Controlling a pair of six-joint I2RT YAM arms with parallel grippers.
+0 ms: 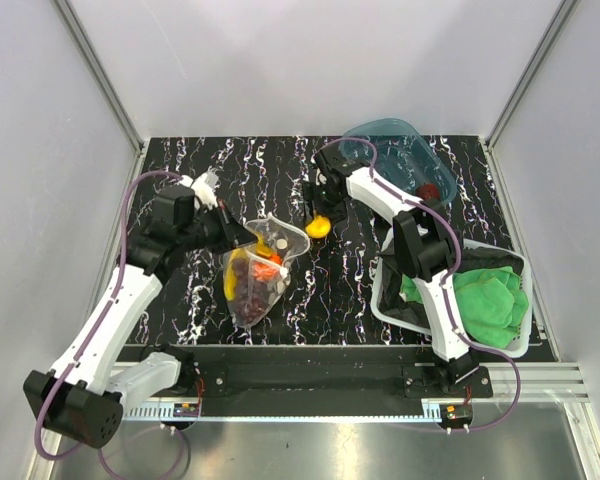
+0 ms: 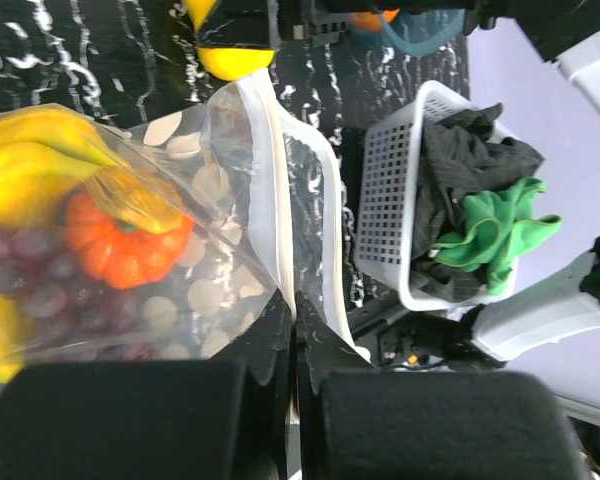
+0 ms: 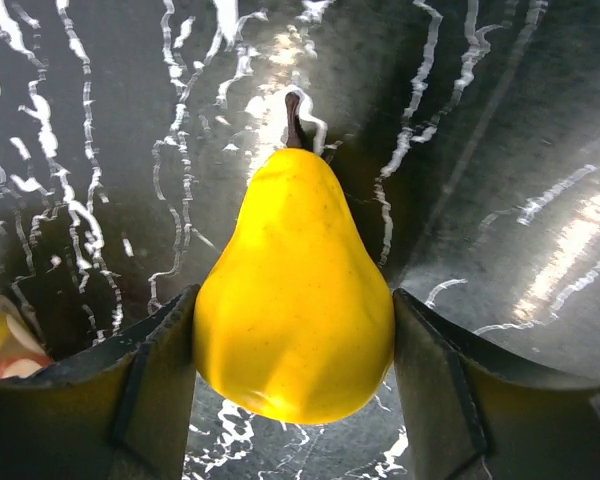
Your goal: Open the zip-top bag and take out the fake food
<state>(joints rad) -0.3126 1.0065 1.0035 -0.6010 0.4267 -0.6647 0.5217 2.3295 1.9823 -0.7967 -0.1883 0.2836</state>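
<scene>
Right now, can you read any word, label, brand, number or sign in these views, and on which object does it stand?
None can be read.
The zip-top bag carries only pale oval dots, no letters.
The yellow pear, white basket and blue tub show no label.

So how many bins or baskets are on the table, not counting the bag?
2. The translucent blue tub sits at the far right of the table; the white basket, holding cloths, sits at the near right. None seems hidden.
</scene>
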